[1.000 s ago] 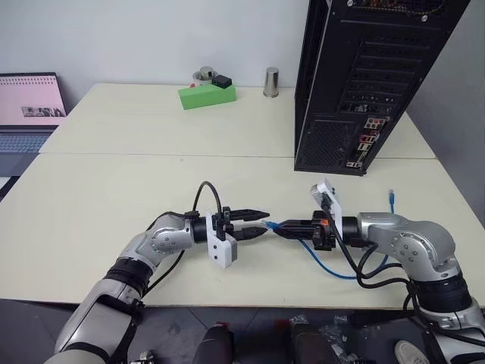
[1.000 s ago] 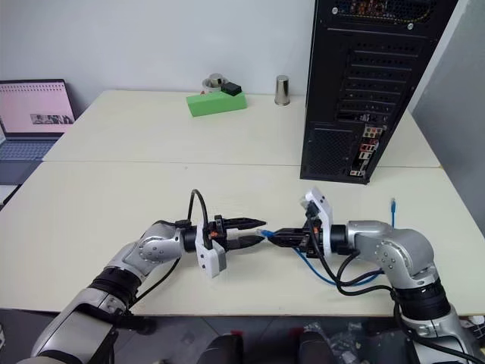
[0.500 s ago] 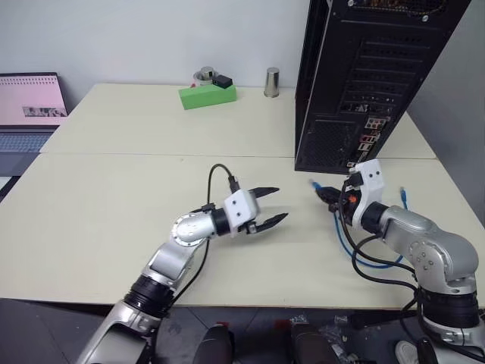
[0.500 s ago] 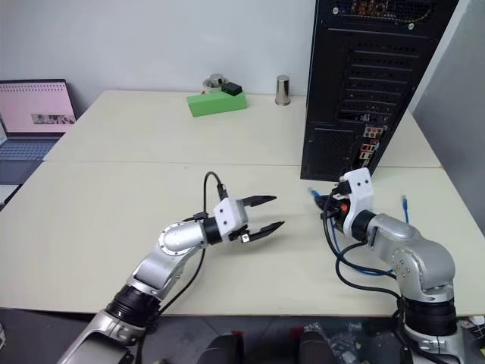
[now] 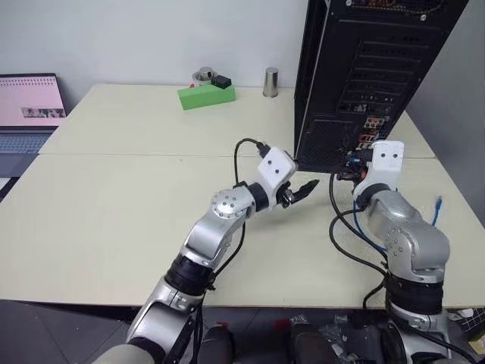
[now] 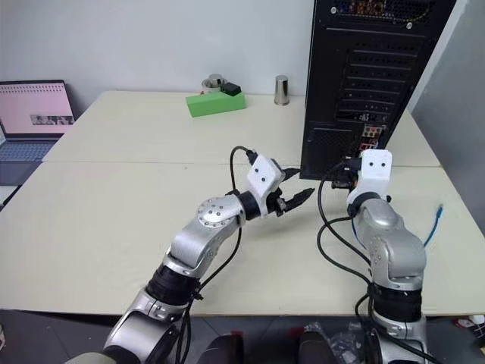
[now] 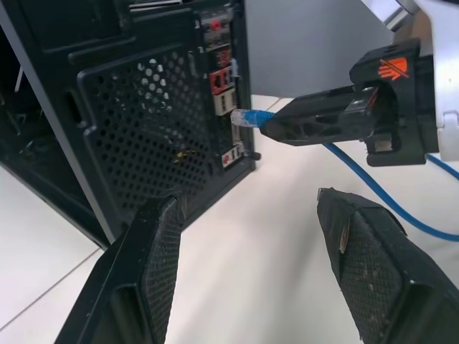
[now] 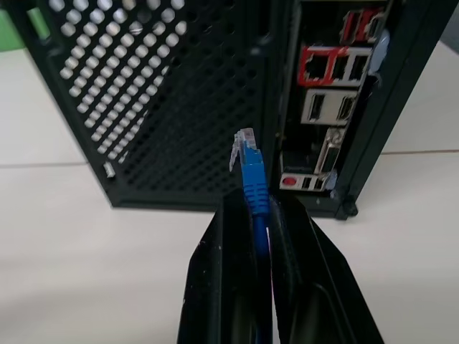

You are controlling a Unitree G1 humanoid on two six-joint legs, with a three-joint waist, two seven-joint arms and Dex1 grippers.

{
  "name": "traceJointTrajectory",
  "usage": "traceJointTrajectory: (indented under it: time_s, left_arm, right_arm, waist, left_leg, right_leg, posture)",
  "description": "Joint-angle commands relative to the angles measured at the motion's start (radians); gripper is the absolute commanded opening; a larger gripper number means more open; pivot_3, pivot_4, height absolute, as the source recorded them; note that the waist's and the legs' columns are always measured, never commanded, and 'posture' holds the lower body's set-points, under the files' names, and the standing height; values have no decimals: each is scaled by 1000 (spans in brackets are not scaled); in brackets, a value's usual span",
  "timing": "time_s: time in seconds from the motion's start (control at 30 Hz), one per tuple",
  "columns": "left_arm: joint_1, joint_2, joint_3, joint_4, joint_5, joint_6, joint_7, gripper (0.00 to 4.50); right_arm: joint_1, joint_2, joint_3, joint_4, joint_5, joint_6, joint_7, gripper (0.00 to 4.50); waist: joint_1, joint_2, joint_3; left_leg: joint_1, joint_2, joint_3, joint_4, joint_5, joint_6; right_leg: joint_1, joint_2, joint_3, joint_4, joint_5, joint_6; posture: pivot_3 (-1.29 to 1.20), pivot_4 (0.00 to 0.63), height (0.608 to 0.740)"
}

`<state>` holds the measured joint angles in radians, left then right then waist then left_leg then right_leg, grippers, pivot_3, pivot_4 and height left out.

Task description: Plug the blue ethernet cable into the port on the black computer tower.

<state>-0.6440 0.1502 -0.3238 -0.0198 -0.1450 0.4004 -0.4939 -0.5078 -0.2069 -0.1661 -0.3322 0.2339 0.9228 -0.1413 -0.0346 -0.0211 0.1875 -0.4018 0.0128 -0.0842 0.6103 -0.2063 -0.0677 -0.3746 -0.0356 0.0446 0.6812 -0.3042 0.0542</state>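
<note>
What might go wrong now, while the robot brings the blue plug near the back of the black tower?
The right pincer holds the blue ethernet cable behind its clear plug, which stands off the black computer tower beside the mesh, not before a port; it may strike metal or enter a wrong socket. The plug juts past the fingertips, so it may bend or slip. The open left pincer hovers close and may bump the cable.
</note>
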Motion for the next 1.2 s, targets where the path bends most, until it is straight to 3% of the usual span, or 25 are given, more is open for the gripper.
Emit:
traceJointTrajectory:
  time_s: [0.03,0.37,1.2]
  left_arm:
    - [-33,-21,3,14,36,-1,19,3090]
    - [-43,-25,16,28,69,-18,9,3090]
    - [-52,-57,31,48,91,-36,14,3090]
  right_arm:
    - [-58,19,-27,46,-40,-73,-37,0]
    - [-132,52,-91,185,-70,-161,-96,0]
    - [-160,55,-92,222,-51,-163,-56,0]
  waist:
    - [0,0,0]
    - [0,0,0]
    - [0,0,0]
  left_leg:
    - [0,0,0,0,0,0]
    - [0,0,1,0,0,0]
    - [0,0,1,0,0,0]
  right_leg:
    - [0,0,0,0,0,0]
    - [0,0,1,0,0,0]
    - [-1,0,1,0,0,0]
  posture:
    - [0,150,740]
    - [0,150,740]
    - [0,150,740]
